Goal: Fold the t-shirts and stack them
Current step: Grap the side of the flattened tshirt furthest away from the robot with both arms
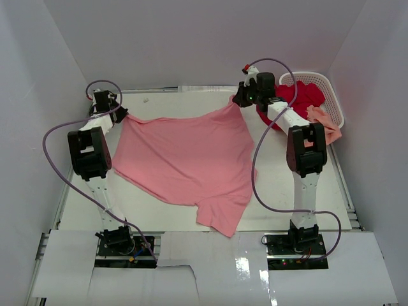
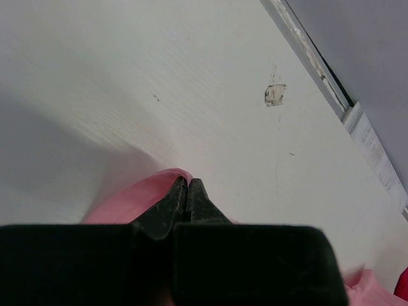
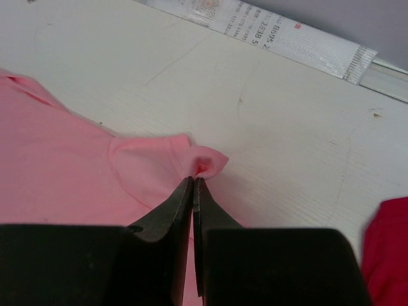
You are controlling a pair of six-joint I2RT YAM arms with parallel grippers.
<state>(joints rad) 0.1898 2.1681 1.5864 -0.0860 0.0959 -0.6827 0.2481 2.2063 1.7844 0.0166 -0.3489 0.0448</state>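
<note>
A: What sort of place is this?
B: A robotics lab cell — plain white panels point(image 1: 191, 38) box in a white table point(image 1: 178, 102) on three sides. The left arm point(image 1: 90, 153) and right arm point(image 1: 307, 150) are bolted at its near edge, purple cables point(image 1: 253, 173) looping loose — and a printed tape strip point(image 3: 280, 35) runs along the far edge.
</note>
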